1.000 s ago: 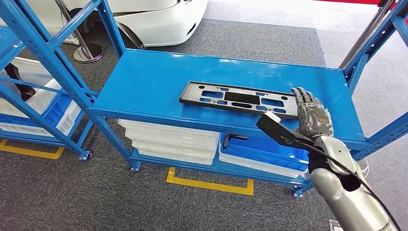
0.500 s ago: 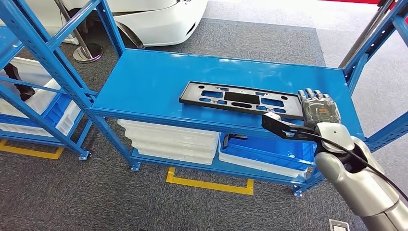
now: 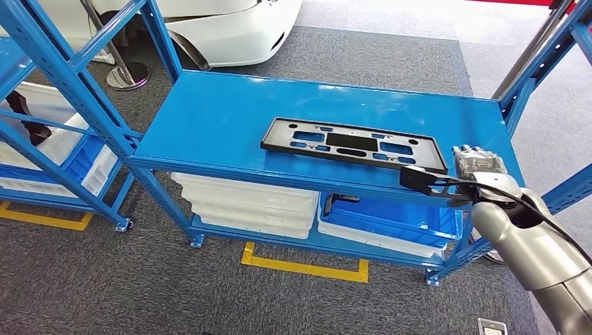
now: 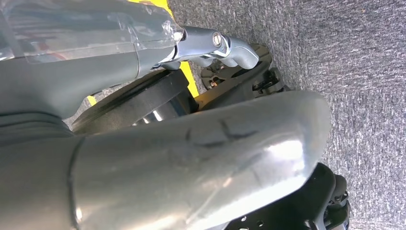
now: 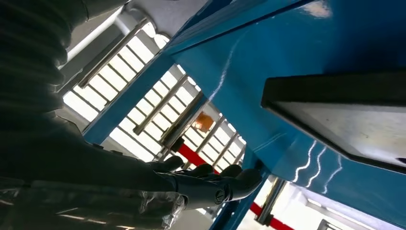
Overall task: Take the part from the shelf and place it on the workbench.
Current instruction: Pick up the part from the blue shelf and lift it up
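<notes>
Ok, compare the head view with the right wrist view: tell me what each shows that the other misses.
Head view alone: the whole black part with its cutouts, lying flat on the blue shelf; white bins and a blue bin on the level below; the grey carpet with yellow floor tape.
Right wrist view alone: the part's corner close up and a slatted structure behind the hand.
Both: the right hand beside the part's end, holding nothing, and the shelf.
</notes>
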### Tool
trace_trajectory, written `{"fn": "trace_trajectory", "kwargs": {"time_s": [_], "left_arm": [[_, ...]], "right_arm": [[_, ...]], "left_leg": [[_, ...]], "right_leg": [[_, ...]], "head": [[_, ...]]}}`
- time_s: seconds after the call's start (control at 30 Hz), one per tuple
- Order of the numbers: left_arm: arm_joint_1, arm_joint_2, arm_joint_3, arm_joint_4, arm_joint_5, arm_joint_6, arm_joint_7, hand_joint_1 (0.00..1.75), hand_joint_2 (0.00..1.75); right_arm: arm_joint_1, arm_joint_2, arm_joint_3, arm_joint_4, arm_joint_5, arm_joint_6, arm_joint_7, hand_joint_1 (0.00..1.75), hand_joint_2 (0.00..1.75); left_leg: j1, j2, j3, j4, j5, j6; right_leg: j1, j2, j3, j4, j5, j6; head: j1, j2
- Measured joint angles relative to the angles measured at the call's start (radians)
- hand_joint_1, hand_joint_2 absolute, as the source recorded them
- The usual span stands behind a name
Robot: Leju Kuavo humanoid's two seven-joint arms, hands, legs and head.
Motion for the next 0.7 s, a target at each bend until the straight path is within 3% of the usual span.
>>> {"fn": "trace_trajectory", "kwargs": {"time_s": [0.17, 0.37, 0.7], "left_arm": [[0.0, 0.0, 0.0, 0.001, -0.004, -0.002, -0.006, 0.0, 0.0], [-0.001, 0.0, 0.0, 0.001, -0.015, 0.0, -0.005, 0.0, 0.0], [-0.008, 0.0, -0.005, 0.002, -0.039, -0.01, 0.012, 0.0, 0.0]], "right_arm": [[-0.013, 0.0, 0.061, 0.098, -0.096, -0.155, -0.01, 0.0, 1.75], [-0.024, 0.016, 0.153, 0.216, -0.045, -0.344, -0.097, 0.0, 1.75], [-0.069, 0.063, 0.282, 0.319, 0.076, -0.412, -0.119, 0.0, 1.75]], "left_leg": [[0.0, -0.001, 0.0, 0.0, 0.0, 0.0], [0.0, -0.001, -0.001, 0.0, 0.0, 0.0], [0.0, -0.002, -0.001, 0.0, 0.0, 0.0]], "right_leg": [[0.0, -0.001, 0.0, 0.0, 0.0, 0.0], [0.0, -0.001, -0.001, 0.0, 0.0, 0.0], [0.0, -0.001, -0.001, 0.0, 0.0, 0.0]], "head": [[0.0, 0.0], [0.0, 0.0], [0.0, 0.0]]}}
